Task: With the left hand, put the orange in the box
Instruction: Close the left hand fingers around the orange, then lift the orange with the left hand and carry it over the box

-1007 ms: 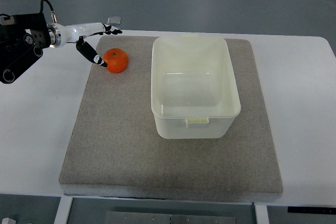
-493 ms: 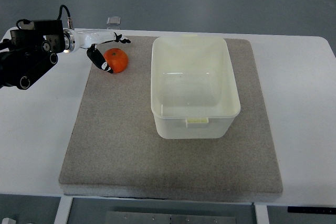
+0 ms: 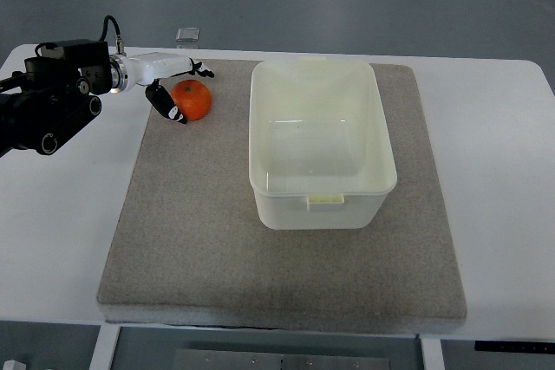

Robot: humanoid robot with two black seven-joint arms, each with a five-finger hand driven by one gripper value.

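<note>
The orange [image 3: 192, 99] sat on the grey mat [image 3: 199, 214], cradled between the curled fingers of the left hand [image 3: 170, 84]; whether they truly gripped it could not be told. The empty white box [image 3: 321, 145] stood to the hand's right, apart from the fruit. A white table [image 3: 52, 205] lay beneath.
</note>
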